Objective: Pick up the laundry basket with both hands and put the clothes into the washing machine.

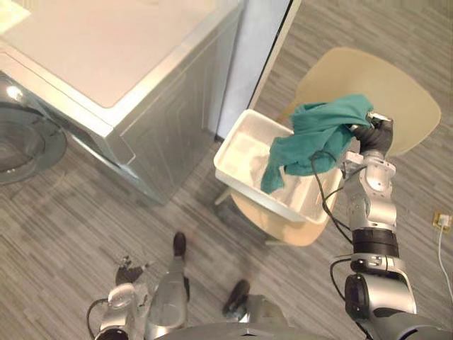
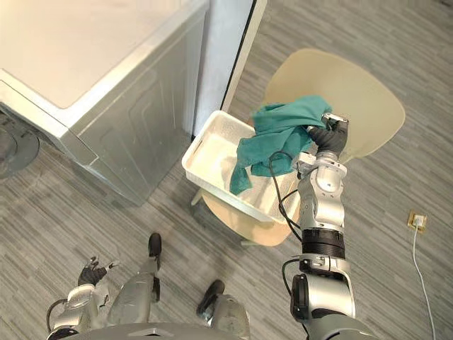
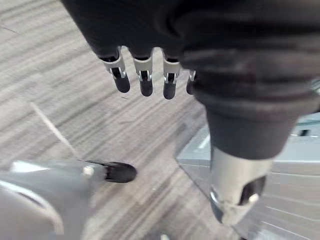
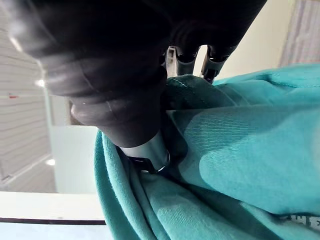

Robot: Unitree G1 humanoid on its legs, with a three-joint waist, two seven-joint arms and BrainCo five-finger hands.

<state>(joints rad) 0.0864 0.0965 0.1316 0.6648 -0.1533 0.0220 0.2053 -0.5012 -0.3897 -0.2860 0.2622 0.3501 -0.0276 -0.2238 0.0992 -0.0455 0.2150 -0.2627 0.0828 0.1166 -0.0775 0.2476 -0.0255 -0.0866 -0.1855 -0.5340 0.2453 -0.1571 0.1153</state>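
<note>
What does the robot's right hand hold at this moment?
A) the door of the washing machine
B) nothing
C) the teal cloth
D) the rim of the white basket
C: the right hand has its fingers curled into the teal cloth, which hangs over the white basket.

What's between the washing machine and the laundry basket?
Bare grey plank floor separates washing machine and laundry basket in the left eye view; a pale wall panel stands behind that gap.

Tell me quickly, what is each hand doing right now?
Left hand: open, holding nothing.
Right hand: closed on the teal garment.
</note>
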